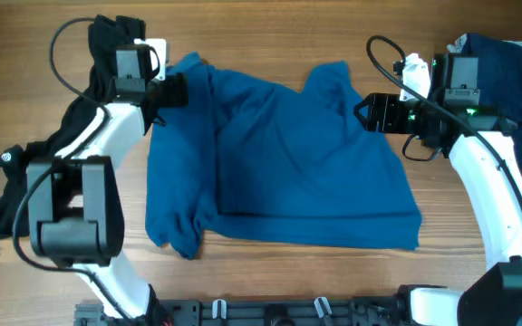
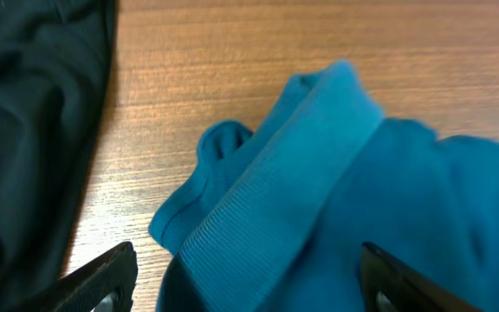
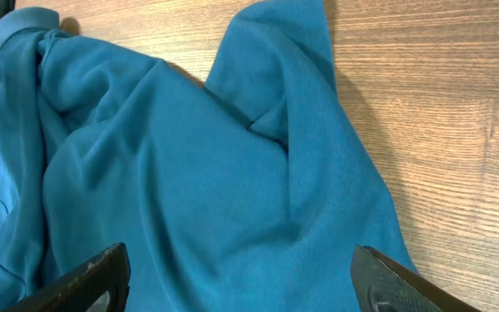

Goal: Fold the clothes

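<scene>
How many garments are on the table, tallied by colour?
Blue: 1, the T-shirt
Black: 1, the black heap on the left, counted as one piece
Navy: 1, the navy garment at the right edge
Total: 3

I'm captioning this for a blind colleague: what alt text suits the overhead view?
A rumpled blue T-shirt lies spread across the middle of a wooden table. The left pincer is at its upper left corner, the right pincer at its upper right edge, both open. A black garment lies far left, a navy garment far right.
</scene>
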You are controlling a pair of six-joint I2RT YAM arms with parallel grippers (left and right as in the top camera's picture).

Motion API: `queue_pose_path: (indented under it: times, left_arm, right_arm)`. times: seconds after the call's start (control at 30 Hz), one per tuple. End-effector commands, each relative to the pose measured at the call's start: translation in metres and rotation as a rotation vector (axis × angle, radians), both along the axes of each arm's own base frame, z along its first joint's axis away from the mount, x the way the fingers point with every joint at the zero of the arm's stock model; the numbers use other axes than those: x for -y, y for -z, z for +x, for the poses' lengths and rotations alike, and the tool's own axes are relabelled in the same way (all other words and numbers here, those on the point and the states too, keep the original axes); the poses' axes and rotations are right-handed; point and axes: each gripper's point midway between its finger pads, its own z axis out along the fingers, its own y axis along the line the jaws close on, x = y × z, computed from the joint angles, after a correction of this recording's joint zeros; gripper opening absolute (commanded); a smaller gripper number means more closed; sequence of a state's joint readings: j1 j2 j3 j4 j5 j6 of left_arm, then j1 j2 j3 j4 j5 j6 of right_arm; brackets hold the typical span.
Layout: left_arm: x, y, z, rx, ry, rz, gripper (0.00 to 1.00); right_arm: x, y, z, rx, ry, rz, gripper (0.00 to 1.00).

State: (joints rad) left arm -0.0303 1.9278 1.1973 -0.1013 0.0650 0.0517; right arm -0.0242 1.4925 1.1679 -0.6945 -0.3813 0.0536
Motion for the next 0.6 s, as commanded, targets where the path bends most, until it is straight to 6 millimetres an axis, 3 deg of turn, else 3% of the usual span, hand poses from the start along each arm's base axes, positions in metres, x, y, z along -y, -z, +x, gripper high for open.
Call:
queue_pose_path:
  times: [0.0, 0.07, 0.13, 0.33, 0.43, 0.57]
  left_arm:
    - [-0.003, 0.018, 0.005, -0.013, 0.008, 0.024, 0.79]
    - [-0.003, 0.017, 0.008, 0.003, 0.007, 0.023, 0.66]
    - [-0.003, 0.014, 0.012, 0.021, 0.007, 0.022, 0.36]
    - [-0.013, 0.004, 0.01, 0.025, -0.047, 0.05, 0.04]
    - [-0.032, -0.023, 0.002, 0.044, -0.177, 0.082, 0.04]
    - [-0.039, -0.07, -0.034, 0.013, -0.246, 0.069, 0.04]
  right_arm:
    - [0.0, -0.003, 0.003, 0.009, -0.004, -0.002, 0.82]
    - [0.0, -0.003, 0.003, 0.008, -0.002, 0.0, 0.82]
    - [0.0, -0.003, 0.003, 0.008, -0.001, 0.0, 0.82]
    - [0.0, -0.004, 0.004, 0.011, -0.002, -0.001, 0.82]
    - [0.0, -0.004, 0.004, 0.012, -0.002, -0.001, 0.82]
    - [0.0, -0.004, 0.004, 0.011, -0.001, -0.001, 0.82]
